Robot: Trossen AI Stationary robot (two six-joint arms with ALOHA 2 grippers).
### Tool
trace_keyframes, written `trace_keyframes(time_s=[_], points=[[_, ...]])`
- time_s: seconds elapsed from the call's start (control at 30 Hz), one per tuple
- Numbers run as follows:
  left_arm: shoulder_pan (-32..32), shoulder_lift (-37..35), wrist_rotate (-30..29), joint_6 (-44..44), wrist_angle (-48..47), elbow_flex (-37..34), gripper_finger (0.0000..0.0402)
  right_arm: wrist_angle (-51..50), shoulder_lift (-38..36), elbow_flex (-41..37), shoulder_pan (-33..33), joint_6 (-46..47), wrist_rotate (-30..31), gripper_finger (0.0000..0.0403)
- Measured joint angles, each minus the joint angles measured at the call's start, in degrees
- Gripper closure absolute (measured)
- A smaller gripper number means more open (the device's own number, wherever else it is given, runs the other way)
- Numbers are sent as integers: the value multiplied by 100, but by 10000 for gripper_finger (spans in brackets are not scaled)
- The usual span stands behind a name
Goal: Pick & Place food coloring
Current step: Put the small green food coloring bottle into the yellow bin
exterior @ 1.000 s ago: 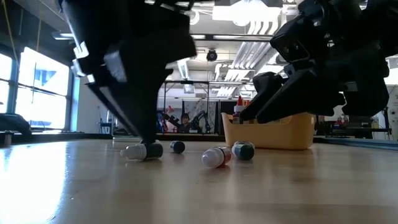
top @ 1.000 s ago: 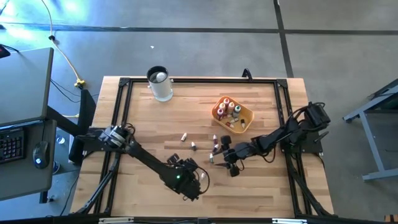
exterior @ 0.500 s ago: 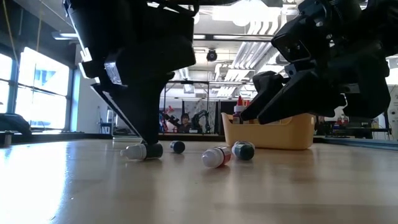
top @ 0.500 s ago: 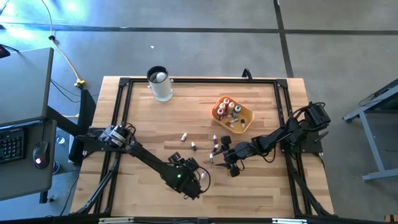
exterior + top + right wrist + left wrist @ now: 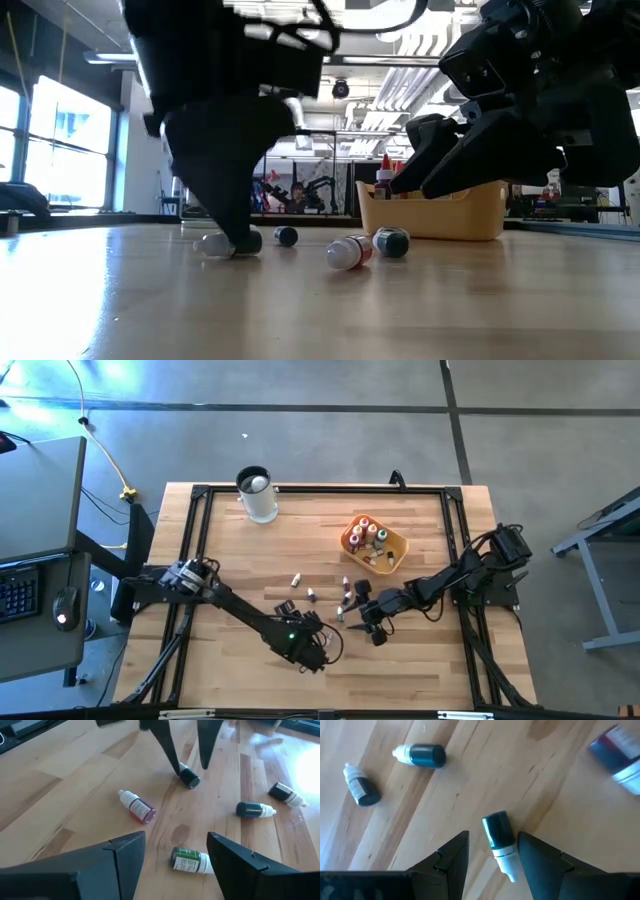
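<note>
High view, catalogued from the frame's left to its right: left arm reaching in from the left edge of the table [image 5: 230, 510], its left gripper [image 5: 312, 650] low at lower centre; loose food coloring bottles scattered mid-table just right of it, among them a small one [image 5: 296, 579] and another [image 5: 311, 594]; right gripper [image 5: 368, 622] a little right of centre; orange-yellow tray [image 5: 392, 554] with several bottles standing in it in the upper right; clear cup [image 5: 258, 496] at upper left centre, well apart from the work. Left wrist view: left gripper [image 5: 490, 852] open, its two dark fingers [image 5: 454, 855] set either side of a dark-bodied bottle [image 5: 498, 836] with a white cap, holding nothing yet. That bottle lies flat between the fingers, long axis running roughly along them and slightly tilted, cap end pointing back toward the wrist, dark body forward. The fingers appear to straddle the cap and neck rather than the body, so a close would likely fall on the narrow end. Right wrist view: right gripper [image 5: 175, 851] partly open and empty, with a green-labelled bottle [image 5: 191, 860] lying crosswise just ahead between its fingers and a reddish bottle [image 5: 137, 806] farther out. Low view: the left fingers come down onto the dark bottle [image 5: 232, 242]. Judgement: left arm is the nearer to a grasp; tray lies up and right of it across the table.
</note>
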Motion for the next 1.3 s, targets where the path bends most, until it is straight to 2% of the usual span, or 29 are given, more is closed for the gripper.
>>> trace_keyframes(time_s=[0.17,0.33,0.57,0.77,0.9,1.07,1.3], points=[[5,-68,-10,104,6,-241,237,-1,0,-1,0,0,-1,196],[-7,-109,-3,204,483,-560,237,-1,0,-1,0,-5,0,196],[62,-222,66,739,817,-845,237,3,0,-1,0,-28,4,196],[183,-551,216,1104,1709,-1353,237,1,0,-1,0,-146,7,196],[199,-647,299,779,2329,-1634,237,1,0,-1,0,-149,9,196],[185,-647,314,-33,2597,-1716,237,3,0,-1,0,-149,7,196],[185,-640,457,19,2691,-1716,237,-47,-168,-8,0,177,-290,196]])
